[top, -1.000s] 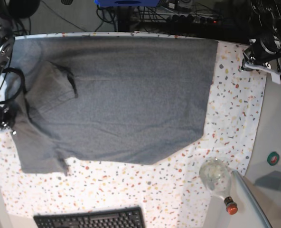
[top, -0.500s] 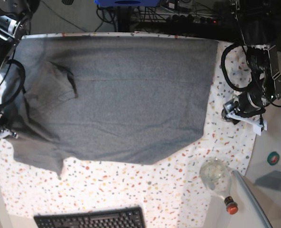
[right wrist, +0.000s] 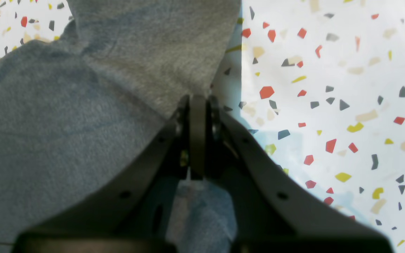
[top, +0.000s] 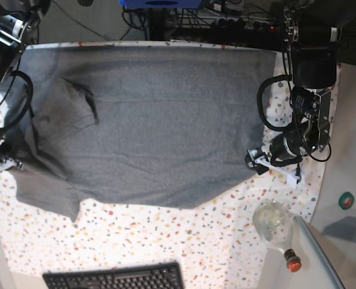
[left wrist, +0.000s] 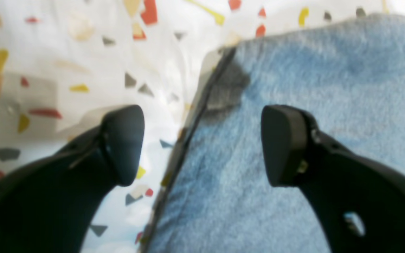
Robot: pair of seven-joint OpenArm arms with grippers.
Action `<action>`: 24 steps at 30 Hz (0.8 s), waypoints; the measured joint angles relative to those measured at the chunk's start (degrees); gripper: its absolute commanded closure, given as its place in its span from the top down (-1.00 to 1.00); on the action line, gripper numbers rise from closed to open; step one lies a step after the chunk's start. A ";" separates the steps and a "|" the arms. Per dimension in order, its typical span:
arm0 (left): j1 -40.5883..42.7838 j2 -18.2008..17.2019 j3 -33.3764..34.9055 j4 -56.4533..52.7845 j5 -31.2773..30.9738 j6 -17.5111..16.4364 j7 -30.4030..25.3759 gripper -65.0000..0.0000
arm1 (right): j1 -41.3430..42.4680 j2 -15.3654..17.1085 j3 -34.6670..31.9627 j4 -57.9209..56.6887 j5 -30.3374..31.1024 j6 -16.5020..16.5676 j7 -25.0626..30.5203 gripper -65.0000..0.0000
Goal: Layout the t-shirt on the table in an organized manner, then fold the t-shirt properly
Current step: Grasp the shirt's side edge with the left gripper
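Observation:
The heather-grey t-shirt [top: 160, 126] lies spread across the speckled table [top: 184, 241], with one sleeve folded over at its left. My left gripper [top: 254, 159] is low at the shirt's right lower corner. In the left wrist view it [left wrist: 202, 144] stands open astride the t-shirt [left wrist: 329, 88] edge, one finger over the cloth and one over bare table [left wrist: 83, 52]. My right gripper [top: 8, 164] is at the shirt's left edge. The right wrist view shows it [right wrist: 197, 102] shut on a pinch of the t-shirt [right wrist: 65, 123], the fabric pulled up into a ridge.
A black keyboard [top: 115, 278] lies at the front edge. A clear glass bottle with a red cap [top: 275, 226] lies at the front right, beside the plain grey side surface carrying a small green disc [top: 346, 200]. Cables and equipment crowd the back edge.
My left arm has come from the far right corner down to the shirt's right lower corner and its jaws have opened. The shirt's lower left sleeve has been drawn up and leftward.

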 measured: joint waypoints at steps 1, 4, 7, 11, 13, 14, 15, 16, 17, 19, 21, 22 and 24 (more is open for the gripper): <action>0.02 -0.02 -0.02 -0.07 0.04 0.00 -0.26 0.21 | -0.04 0.02 0.00 0.00 0.00 0.00 0.00 -1.00; 0.98 0.20 -0.09 0.63 -0.11 0.26 -0.09 -0.48 | -0.11 0.00 0.00 0.00 0.04 -0.02 0.07 -1.00; 2.08 0.72 -0.07 1.60 -0.07 0.17 0.48 -1.00 | -0.11 0.00 0.00 0.00 0.02 -0.02 0.04 -1.00; 2.73 0.81 -0.17 3.30 0.04 0.46 1.36 -1.00 | -0.11 0.00 0.00 0.00 0.02 -0.02 0.04 -1.00; 3.93 0.72 -0.15 6.56 0.70 0.63 2.05 -1.00 | -0.11 0.00 0.00 0.00 0.07 -0.02 0.04 -1.00; 4.79 0.61 -0.15 8.92 0.50 0.76 2.08 -1.00 | -0.11 0.00 0.00 0.00 -0.02 -0.02 0.04 -1.00; 6.01 0.59 -0.20 12.02 0.66 0.66 2.12 -1.00 | -0.11 0.02 0.00 0.00 -0.17 0.00 0.02 -1.00; 7.08 0.57 -0.17 14.93 0.50 0.74 2.38 -1.00 | -0.13 0.02 0.00 0.00 -0.13 0.00 0.02 -1.00; 8.13 0.39 -0.07 17.62 0.42 0.63 2.45 -1.00 | -0.13 0.02 0.00 0.00 0.02 0.00 0.00 -1.00; 9.55 -0.11 0.15 21.35 0.26 0.55 2.43 -1.00 | -0.11 0.00 0.00 0.00 0.02 0.00 0.00 -1.00; 11.19 -0.66 0.35 23.91 0.24 2.36 2.29 -1.00 | -0.11 0.00 0.00 -0.02 -0.09 -0.02 0.02 -1.00; 12.11 -0.83 0.35 24.87 0.26 2.49 2.36 -1.00 | -0.11 0.00 0.00 -0.02 -0.02 0.00 0.00 -1.00; 14.73 -1.07 0.31 27.17 0.31 2.67 3.48 -1.00 | -0.13 0.00 0.00 -0.02 0.02 0.00 0.02 -1.00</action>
